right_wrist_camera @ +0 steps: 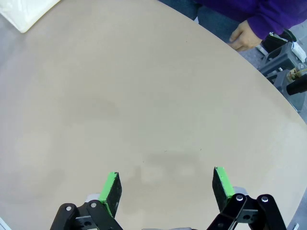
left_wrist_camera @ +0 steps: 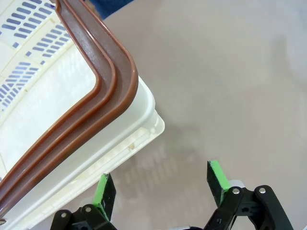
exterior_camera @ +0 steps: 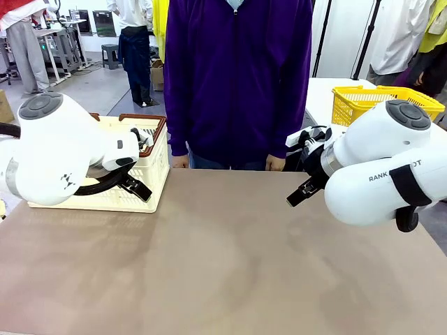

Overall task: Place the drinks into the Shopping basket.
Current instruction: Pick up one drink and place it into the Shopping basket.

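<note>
Left arm [exterior_camera: 52, 150] screens the Shopping basket [exterior_camera: 159, 166]; yellow basket [exterior_camera: 356, 103] sits far right

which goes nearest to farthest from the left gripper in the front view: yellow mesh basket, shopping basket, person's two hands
1. Shopping basket, right beside the left gripper, left side
2. person's hand, far edge, just past the basket
3. person's other hand, right of centre
4. yellow mesh basket, far right, behind
</note>
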Controlling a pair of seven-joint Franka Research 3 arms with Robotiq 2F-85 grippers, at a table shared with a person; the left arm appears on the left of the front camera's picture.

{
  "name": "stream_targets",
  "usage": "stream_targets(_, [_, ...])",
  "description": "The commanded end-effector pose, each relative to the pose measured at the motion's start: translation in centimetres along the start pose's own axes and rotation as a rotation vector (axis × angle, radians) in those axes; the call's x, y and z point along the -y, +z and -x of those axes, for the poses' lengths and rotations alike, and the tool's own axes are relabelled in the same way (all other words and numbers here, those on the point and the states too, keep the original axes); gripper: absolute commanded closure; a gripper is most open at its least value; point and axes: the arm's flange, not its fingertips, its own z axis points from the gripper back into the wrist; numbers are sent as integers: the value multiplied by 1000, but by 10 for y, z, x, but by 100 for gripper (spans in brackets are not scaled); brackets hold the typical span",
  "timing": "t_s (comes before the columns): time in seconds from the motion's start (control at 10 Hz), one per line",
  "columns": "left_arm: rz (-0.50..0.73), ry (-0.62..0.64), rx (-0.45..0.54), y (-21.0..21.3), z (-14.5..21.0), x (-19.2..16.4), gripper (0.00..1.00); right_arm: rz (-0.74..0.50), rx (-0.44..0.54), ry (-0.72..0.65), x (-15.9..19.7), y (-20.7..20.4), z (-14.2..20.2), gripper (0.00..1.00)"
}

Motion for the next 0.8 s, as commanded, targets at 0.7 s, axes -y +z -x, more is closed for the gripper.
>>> stream_targets(0.7, [172, 12, -264, 8, -1, 5, 0, -187, -160, -64, 1, 2, 9, 0])
